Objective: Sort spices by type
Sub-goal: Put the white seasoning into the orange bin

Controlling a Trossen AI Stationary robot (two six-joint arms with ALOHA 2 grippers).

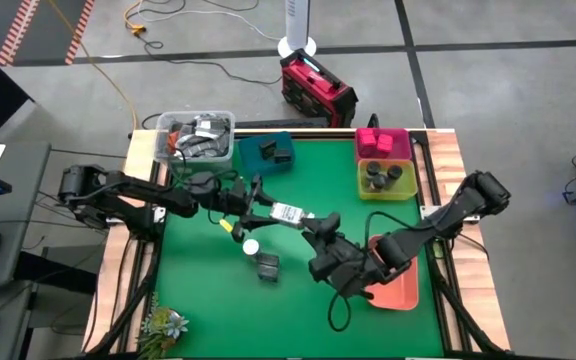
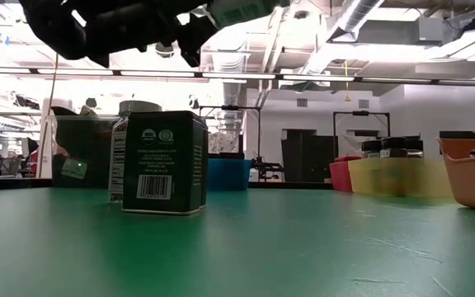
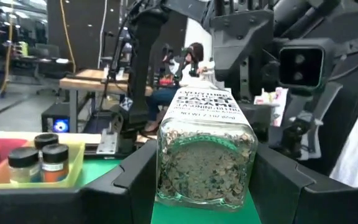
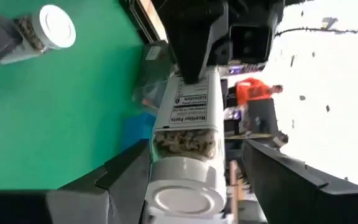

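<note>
A clear spice jar [image 1: 288,212] with a white label and white cap hangs level above the middle of the green table [image 1: 208,300]. My left gripper [image 1: 266,207] is shut on it from the table's left. My right gripper [image 1: 314,226] comes from the right and is open. Its fingers [image 4: 129,177] stand on either side of the jar's white cap [image 4: 182,190], with a gap showing on one side. Below them, another white-capped jar [image 1: 251,246] and a dark tin [image 1: 267,266] stand on the table. In the low view the tin [image 2: 165,162] partly hides that jar [image 2: 119,157]. My left gripper pinches the jar's glass bottom end [image 3: 204,168] between its two fingers [image 3: 138,177], one on each of two opposite sides. The fingers come about level from the table's left and lie along the jar. The jar is lifted clear, lying level, with its cap pointing toward the right arm.
At the far edge stand a clear tub of clutter [image 1: 196,135], a teal tray [image 1: 268,152] with dark tins, a pink tray [image 1: 382,143] with magenta boxes and a yellow tray [image 1: 386,178] with dark-lidded jars. A salmon tray [image 1: 396,285] lies under the right arm.
</note>
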